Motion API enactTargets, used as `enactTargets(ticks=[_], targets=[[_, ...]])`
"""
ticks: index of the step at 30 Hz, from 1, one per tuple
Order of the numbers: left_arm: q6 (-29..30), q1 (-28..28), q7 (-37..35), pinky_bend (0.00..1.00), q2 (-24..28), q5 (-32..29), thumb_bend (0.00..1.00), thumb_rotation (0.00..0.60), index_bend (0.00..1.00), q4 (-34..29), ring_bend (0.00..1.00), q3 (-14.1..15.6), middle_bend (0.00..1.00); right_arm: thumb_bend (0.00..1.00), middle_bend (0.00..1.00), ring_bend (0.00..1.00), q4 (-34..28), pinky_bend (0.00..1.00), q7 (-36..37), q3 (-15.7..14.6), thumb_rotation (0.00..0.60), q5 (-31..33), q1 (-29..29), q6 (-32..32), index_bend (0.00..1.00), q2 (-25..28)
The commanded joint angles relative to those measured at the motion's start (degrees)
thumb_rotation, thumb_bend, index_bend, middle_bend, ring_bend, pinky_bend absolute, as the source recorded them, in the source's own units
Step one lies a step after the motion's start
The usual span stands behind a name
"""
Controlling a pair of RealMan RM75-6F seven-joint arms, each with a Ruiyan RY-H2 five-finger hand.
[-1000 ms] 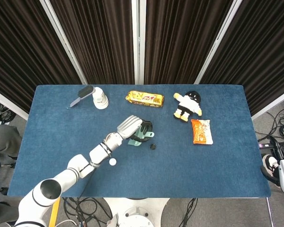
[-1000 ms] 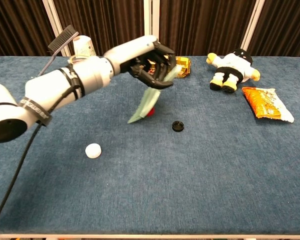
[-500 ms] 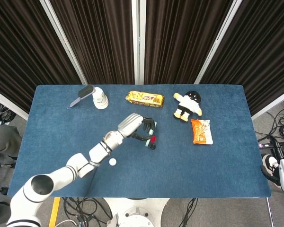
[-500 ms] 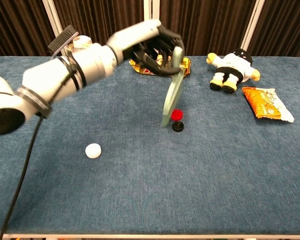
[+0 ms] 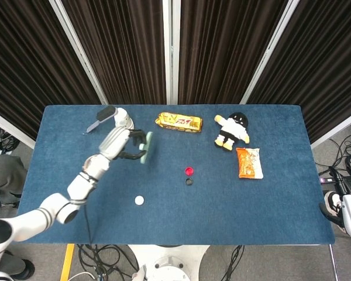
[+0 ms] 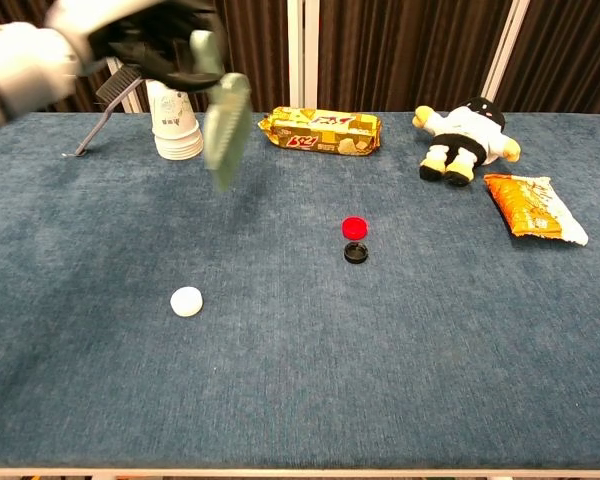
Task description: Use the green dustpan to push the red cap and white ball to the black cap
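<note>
My left hand (image 5: 126,144) (image 6: 160,45) grips the green dustpan (image 5: 145,148) (image 6: 225,128) and holds it in the air over the left half of the table, blade hanging down. The red cap (image 5: 189,171) (image 6: 354,227) lies right beside the black cap (image 5: 189,182) (image 6: 356,252), just behind it. The white ball (image 5: 139,200) (image 6: 186,301) sits apart, nearer the front left. My right hand shows at the right edge of the head view.
A stack of paper cups (image 5: 122,116) (image 6: 174,126) and a brush (image 5: 100,118) (image 6: 115,85) stand at the back left. A biscuit pack (image 5: 179,122) (image 6: 321,130), a plush toy (image 5: 233,130) (image 6: 464,131) and an orange snack bag (image 5: 249,162) (image 6: 532,207) lie along the back and right.
My left hand has lifted the dustpan away from the caps and swung it left and back. The red cap now rests next to the black cap; the ball has not moved.
</note>
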Motion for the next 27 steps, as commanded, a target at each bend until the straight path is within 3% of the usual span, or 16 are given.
enactTargets(ticks=[1, 14, 27], targets=[[2.44, 4.25, 1.85, 0.86, 4.19, -1.16, 0.40, 0.564, 0.55, -4.37, 0.63, 1.29, 0.64, 0.15, 0.22, 0.01, 0.25, 0.12, 0.20, -0.03, 0.600, 0.05, 0.07, -0.14, 0.04, -0.11], [3.40, 12.46, 8.03, 0.87, 13.00, 1.37, 0.40, 0.508, 0.55, -14.88, 0.63, 7.41, 0.65, 0.15, 0.22, 0.01, 1.30, 0.12, 0.87, 0.08, 0.600, -0.09, 1.33, -1.61, 0.04, -0.67], [2.24, 15.06, 13.91, 0.87, 17.26, 7.12, 0.41, 0.484, 0.55, -24.32, 0.63, 11.65, 0.65, 0.15, 0.22, 0.01, 0.82, 0.12, 0.37, 0.31, 0.600, 0.30, 1.49, -1.46, 0.04, -0.10]])
